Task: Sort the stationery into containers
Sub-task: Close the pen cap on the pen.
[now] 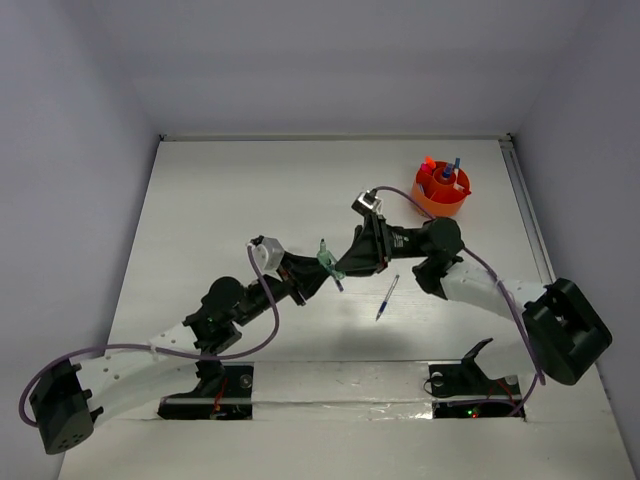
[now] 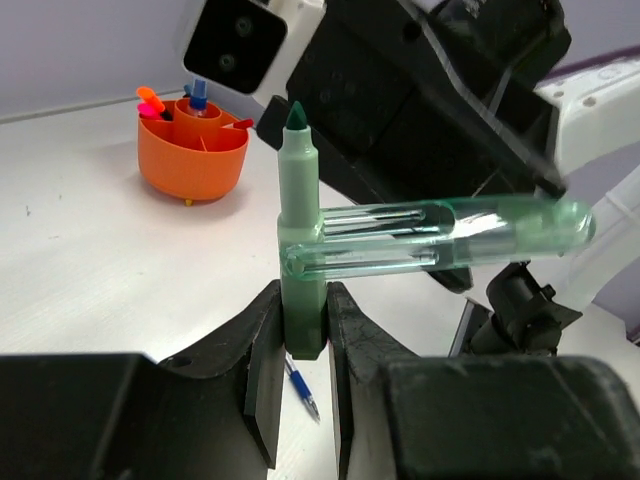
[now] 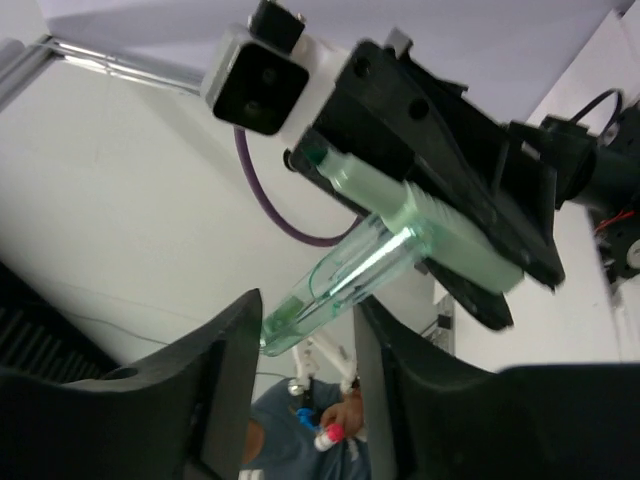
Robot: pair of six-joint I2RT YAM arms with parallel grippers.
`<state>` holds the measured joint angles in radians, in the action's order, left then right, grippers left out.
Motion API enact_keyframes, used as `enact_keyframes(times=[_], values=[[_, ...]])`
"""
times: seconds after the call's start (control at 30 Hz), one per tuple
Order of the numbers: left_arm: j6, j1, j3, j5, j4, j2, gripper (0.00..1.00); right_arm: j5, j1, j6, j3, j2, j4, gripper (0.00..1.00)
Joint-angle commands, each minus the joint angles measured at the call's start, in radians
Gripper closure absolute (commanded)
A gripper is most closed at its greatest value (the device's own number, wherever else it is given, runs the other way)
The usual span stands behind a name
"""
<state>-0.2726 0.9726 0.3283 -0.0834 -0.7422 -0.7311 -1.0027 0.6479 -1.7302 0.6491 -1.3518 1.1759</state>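
Matt green marker (image 2: 300,290) — glossy clear plastic cap (image 2: 440,235)

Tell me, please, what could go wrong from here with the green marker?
The left jaws pinch the green marker at its base, with a clear cap crosswise between the right jaws; an uneven pull might twist it free, dropping it near the blue pen. Both sets of jaws sit close and could collide.

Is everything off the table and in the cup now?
No, a blue pen lies on the table, apart from the orange cup.
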Motion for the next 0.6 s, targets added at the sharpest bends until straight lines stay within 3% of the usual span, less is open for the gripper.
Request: enact_keyframes(times=[0.0, 0.1, 0.37, 0.47, 0.57], values=[[-0.011, 0.011, -0.02, -0.068, 0.053, 0.015, 1.0, 0.009, -0.008, 0.122, 0.109, 0.048, -0.152, 0.51], [-0.005, 0.011, -0.009, -0.084, 0.079, 0.002, 1.0, -0.002, -0.017, 0.2, 0.179, 0.072, -0.284, 0.43], [-0.013, 0.011, 0.008, -0.127, 0.079, 0.022, 1.0, 0.004, -0.062, 0.472, 0.309, 0.128, -0.682, 0.35], [-0.022, 0.011, 0.017, -0.151, 0.084, 0.022, 1.0, 0.036, -0.082, 0.675, 0.401, 0.158, -0.911, 0.28], [-0.024, 0.011, 0.025, -0.139, 0.092, 0.032, 1.0, 0.056, -0.082, 0.751, 0.434, 0.189, -1.062, 0.28]])
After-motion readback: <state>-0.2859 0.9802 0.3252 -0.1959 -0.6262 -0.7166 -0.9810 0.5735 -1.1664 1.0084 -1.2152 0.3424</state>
